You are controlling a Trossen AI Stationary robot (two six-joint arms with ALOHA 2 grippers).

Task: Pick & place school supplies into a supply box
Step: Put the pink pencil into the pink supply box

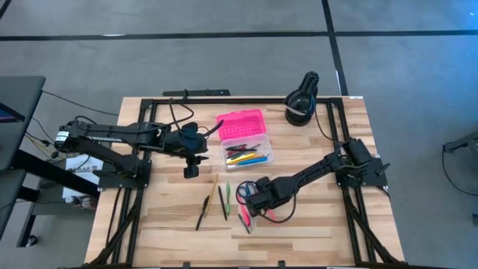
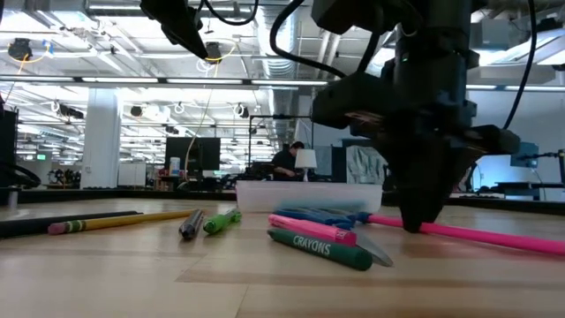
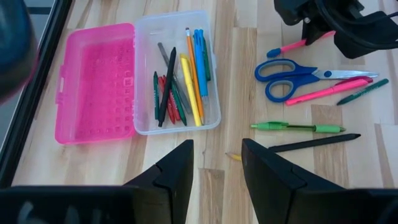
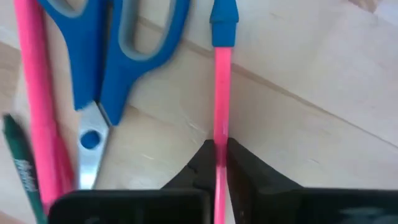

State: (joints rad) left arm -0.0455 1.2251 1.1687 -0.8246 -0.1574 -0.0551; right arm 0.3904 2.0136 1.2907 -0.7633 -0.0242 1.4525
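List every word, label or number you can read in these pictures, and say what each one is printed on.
"CRAYONS": on the green pen lying on the table, low view.
White print on the same green pen in the right wrist view: too blurred to read.
White paper label under the left arm's base, high view: too small to read.
Nothing else legible; the pink-lidded box and scissors show no readable text.

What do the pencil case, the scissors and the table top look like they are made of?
Pencil case: looks like moulded plastic, with an opaque glossy pink lid and a clear base you can see the pens through. Scissors: blue handles, probably plastic, and bare shiny blades, probably metal. Table top: pale wood planks with visible grain and seams, smooth, possibly sealed.
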